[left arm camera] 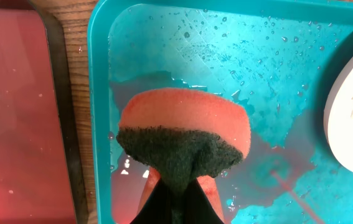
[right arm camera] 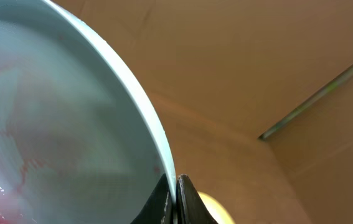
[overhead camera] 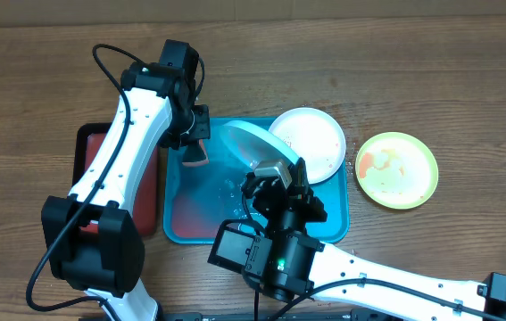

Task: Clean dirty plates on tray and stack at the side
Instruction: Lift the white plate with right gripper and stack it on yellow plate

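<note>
One scrub underway: right gripper [right arm camera: 176, 191] is pinching mint plate [overhead camera: 248, 143] rim, left gripper [left arm camera: 175, 190] is clamping sponge [left arm camera: 185, 118]; setting the plate down looks next.

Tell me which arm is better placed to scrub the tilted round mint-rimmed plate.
Left. The left gripper is shut on the orange sponge with dark scouring pad, beside the round mint-rimmed plate over the turquoise plastic tray. The right gripper is shut on the plate's rim, holding it up.

Tilted plate [overhead camera: 239, 143], 2nd plate [overhead camera: 313, 141] in tray [overhead camera: 186, 214]; 3rd plate [overhead camera: 396, 169] on table [overhead camera: 449, 80] right
</note>
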You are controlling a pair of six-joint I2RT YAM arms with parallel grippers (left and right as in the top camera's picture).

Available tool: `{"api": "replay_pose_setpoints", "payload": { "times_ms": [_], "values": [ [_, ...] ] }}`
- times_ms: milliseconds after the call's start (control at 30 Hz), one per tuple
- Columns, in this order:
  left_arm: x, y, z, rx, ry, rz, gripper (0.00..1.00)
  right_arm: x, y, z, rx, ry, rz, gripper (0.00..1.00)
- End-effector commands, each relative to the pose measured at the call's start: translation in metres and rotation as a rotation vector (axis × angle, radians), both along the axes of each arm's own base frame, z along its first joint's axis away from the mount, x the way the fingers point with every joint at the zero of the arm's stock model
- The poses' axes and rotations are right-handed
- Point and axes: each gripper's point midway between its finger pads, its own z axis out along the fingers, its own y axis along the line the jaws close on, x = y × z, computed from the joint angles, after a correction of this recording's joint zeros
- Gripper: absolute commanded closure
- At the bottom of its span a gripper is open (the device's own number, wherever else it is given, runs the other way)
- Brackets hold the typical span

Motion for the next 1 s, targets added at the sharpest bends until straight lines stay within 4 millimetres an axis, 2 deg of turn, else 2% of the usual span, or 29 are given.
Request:
{"api": "replay_pose_setpoints", "payload": {
  "times_ms": [0, 200, 300, 433, 533, 600, 733, 833, 900, 967],
  "values": [
    [-0.001, -0.003, -0.002, -0.013, 0.008, -0.019, 0.96, -0.003, -0.004, 0.038, 0.034, -0.143, -0.02, 0.96],
    [-0.001, -0.003, -0.002, -0.01, 0.007, -0.019, 0.96, -0.002, -0.003, 0.036, 0.038, -0.133, -0.018, 0.96],
    [-0.001, -0.003, -0.002, -0.01, 0.008, -0.019, 0.96, -0.002, 0.0, 0.022, 0.063, -0.056, -0.001, 0.96],
    [-0.001, -0.003, -0.002, -0.01, 0.008, -0.019, 0.96, -0.003, 0.008, -0.023, 0.155, 0.196, 0.031, 0.96],
    [-0.001, -0.003, -0.002, -0.01, 0.008, -0.019, 0.96, -0.007, 0.009, -0.062, 0.325, 0.416, -0.009, 0.96],
    [-0.001, -0.003, -0.002, -0.01, 0.008, -0.019, 0.96, -0.006, 0.007, -0.081, 0.415, 0.544, -0.046, 0.96],
    [-0.001, -0.003, -0.002, -0.01, 0.008, -0.019, 0.96, 0.006, -0.003, -0.104, 0.542, 0.753, -0.086, 0.96],
    [-0.001, -0.003, -0.002, -0.01, 0.008, -0.019, 0.96, 0.023, -0.013, -0.106, 0.649, 0.856, -0.059, 0.96],
    [-0.001, -0.003, -0.002, -0.01, 0.008, -0.019, 0.96, 0.038, -0.029, -0.103, 0.741, 0.898, -0.049, 0.96],
    [-0.001, -0.003, -0.002, -0.01, 0.009, -0.019, 0.96, 0.055, -0.055, -0.099, 0.841, 0.922, -0.055, 0.96]
  ]
}}
